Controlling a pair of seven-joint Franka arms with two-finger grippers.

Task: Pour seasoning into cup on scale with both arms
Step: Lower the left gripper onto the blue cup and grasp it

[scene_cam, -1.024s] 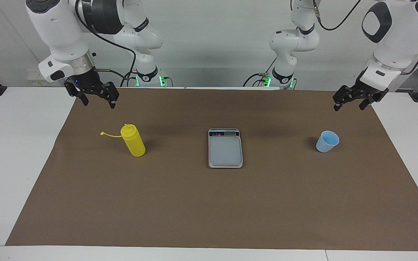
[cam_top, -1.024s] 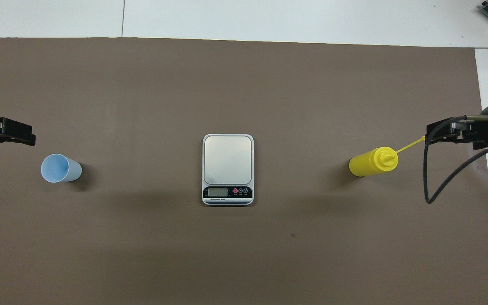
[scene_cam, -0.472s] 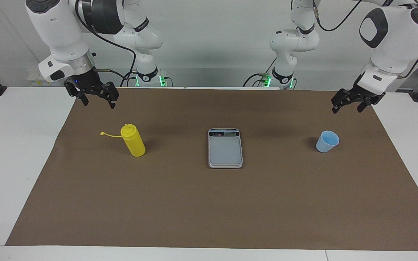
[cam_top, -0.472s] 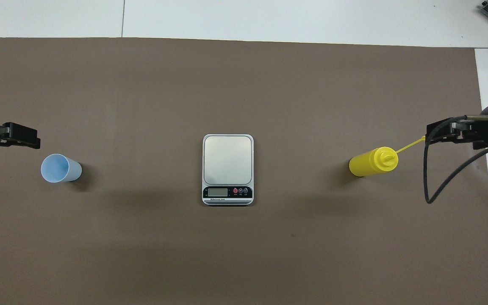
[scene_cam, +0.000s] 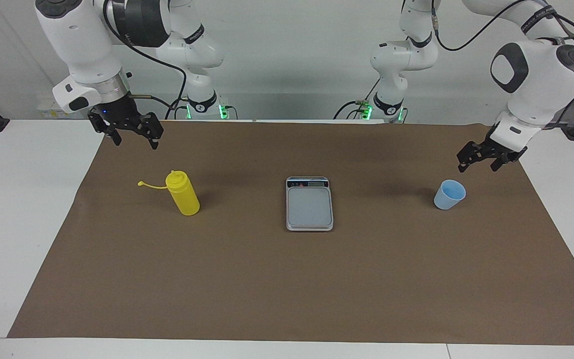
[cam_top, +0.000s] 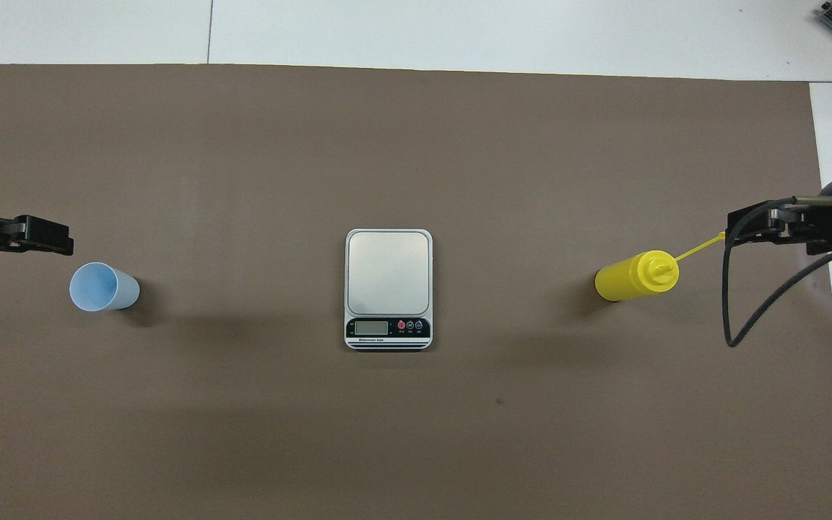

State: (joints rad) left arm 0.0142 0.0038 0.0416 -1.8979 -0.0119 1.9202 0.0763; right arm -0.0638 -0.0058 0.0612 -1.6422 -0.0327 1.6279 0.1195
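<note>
Flanking scale (scene_cam: pixel 309 203), both hands apart

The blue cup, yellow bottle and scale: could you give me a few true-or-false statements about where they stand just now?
1. The small light-blue plastic cup stands on the flat silver-grey kitchen scale. False: it stands on the brown mat, toward the left arm's end.
2. The bright yellow plastic squeeze bottle stands upright. True.
3. The right tool holds the bottle. False: it is open, empty, above the mat.
4. The left tool is open near the cup. True.
</note>
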